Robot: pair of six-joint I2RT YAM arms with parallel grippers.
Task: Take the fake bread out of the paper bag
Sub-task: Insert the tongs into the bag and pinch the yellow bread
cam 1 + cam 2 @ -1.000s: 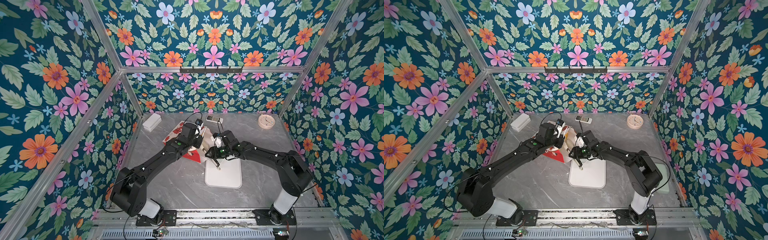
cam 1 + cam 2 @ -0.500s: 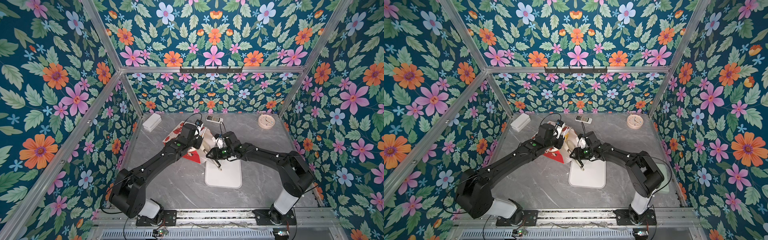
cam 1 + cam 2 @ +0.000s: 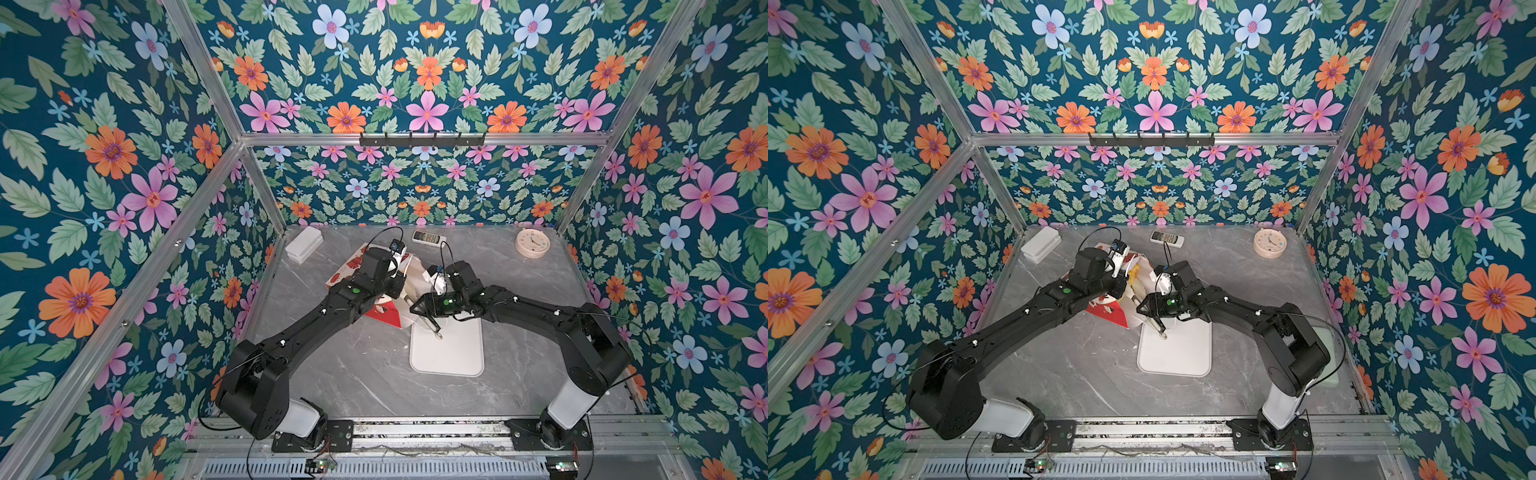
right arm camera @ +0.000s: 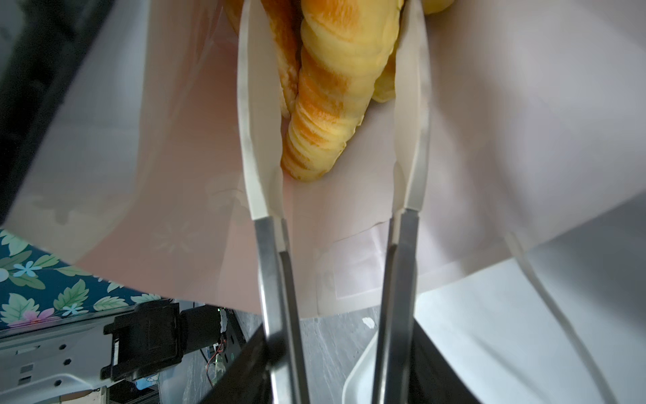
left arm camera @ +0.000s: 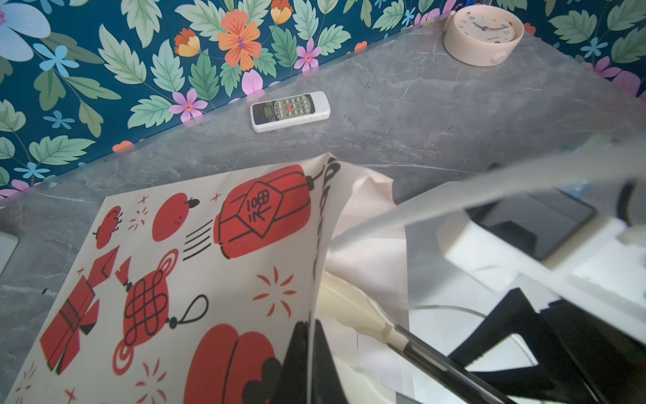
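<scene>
Mid-frame in both top views, the left jaws pinch the paper bag (image 3: 384, 312) (image 3: 1106, 309); inside it the right jaws stand part-open astride a ridged loaf (image 4: 332, 105).

The right gripper (image 4: 332, 70) has dipped a little at the mouth of the paper bag (image 3: 386, 316), its jaws easing a shade wider either side of the ridged loaf (image 4: 335, 87).
</scene>
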